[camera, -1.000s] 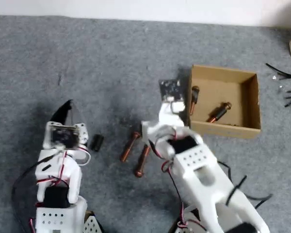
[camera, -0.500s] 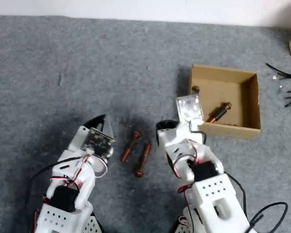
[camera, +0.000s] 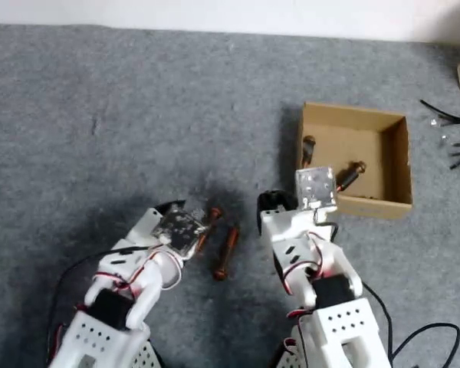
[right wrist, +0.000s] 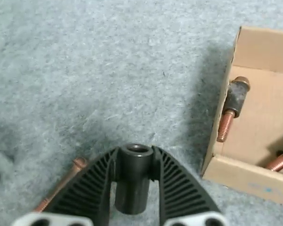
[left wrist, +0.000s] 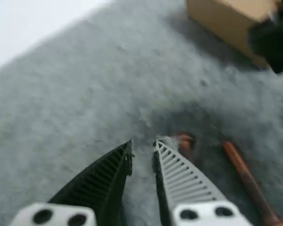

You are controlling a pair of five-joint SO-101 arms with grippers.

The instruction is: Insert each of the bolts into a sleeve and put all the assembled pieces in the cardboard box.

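Observation:
Two copper bolts (camera: 204, 230) (camera: 225, 252) lie side by side on the grey carpet between the arms. My left gripper (left wrist: 142, 145) hovers just beside the nearer bolt (left wrist: 184, 141), its fingers a little apart with nothing between them. The other bolt (left wrist: 246, 173) lies a bit farther off. My right gripper (right wrist: 134, 153) is shut on a black sleeve (right wrist: 133, 181), held upright above the carpet just left of the cardboard box (camera: 393, 149). In the high view that sleeve (camera: 271, 205) sits at the arm's dark tip. Two assembled pieces (camera: 307, 149) (camera: 349, 175) lie inside the box.
The box's near wall (right wrist: 247, 176) stands close to my right gripper, and one bolt (right wrist: 61, 186) lies on its other side. Black cables and small parts (camera: 454, 142) lie at the far right. Open carpet stretches behind and to the left.
My left arm has swung right, over the spot where a loose black sleeve lay, up to the bolts. My right arm has moved a little toward the box.

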